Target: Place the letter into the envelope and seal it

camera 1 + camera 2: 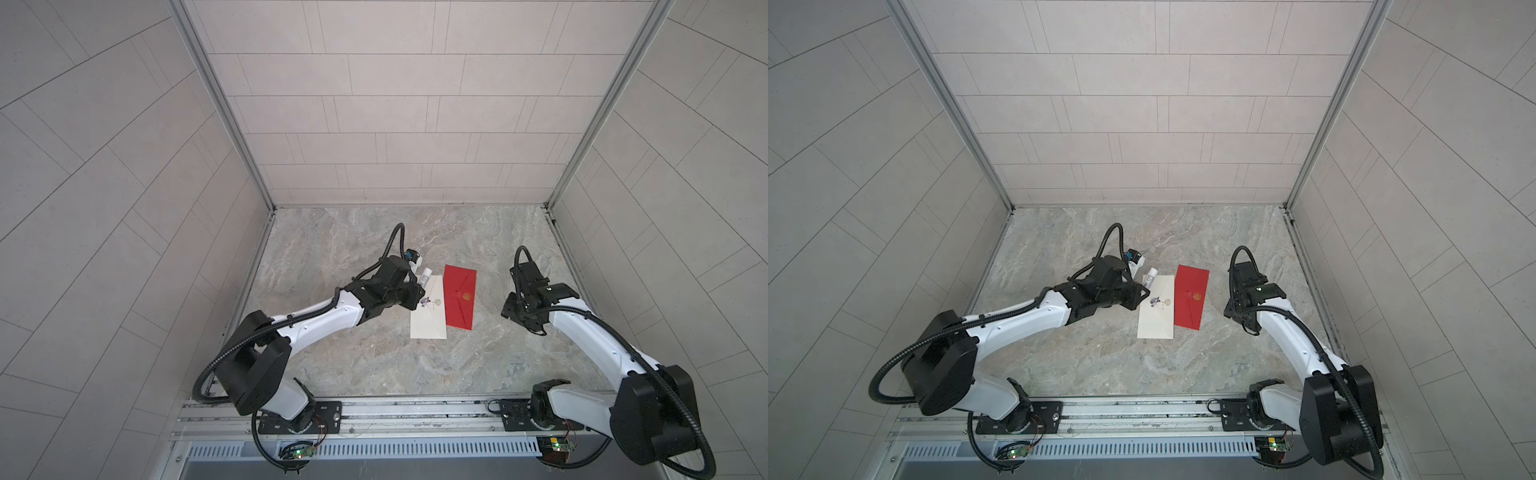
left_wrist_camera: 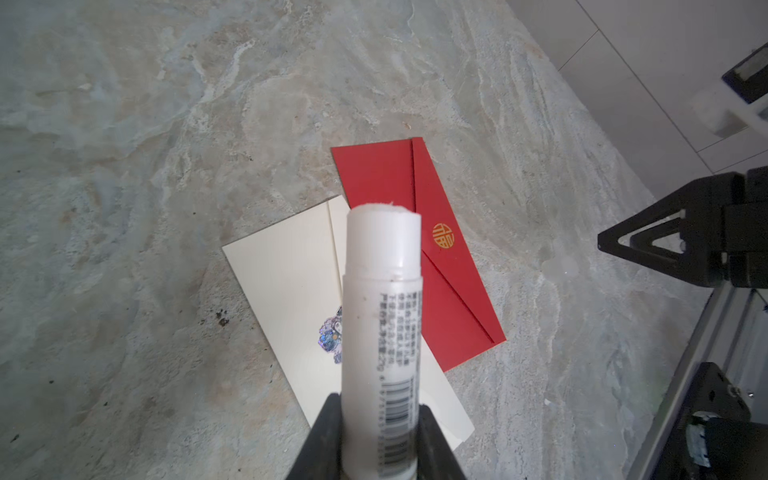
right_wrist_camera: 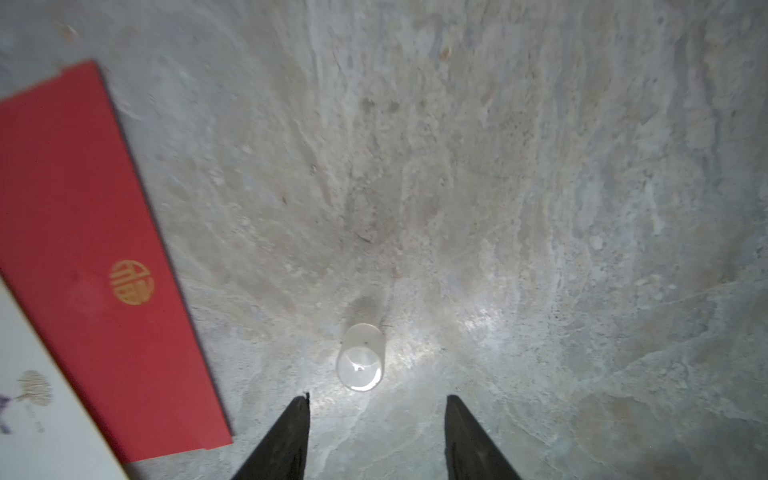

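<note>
Right now the L gripper [image 2: 378, 405] is clamped on a glue stick [image 2: 382, 291], cap off, tip out over the cream envelope [image 2: 282, 291]. R gripper [image 3: 378, 398] has its jaws apart and holds nothing; the cap [image 3: 360, 357] sits on the table [image 1: 374, 353] just ahead of its tips. Red envelope [image 1: 459, 297] lies flat mid-table betw. the arms, one long edge overlapping the cream one. In both top views the stick [image 1: 426, 275] [image 1: 1150, 276] shows by the cream one's far corner.
</note>
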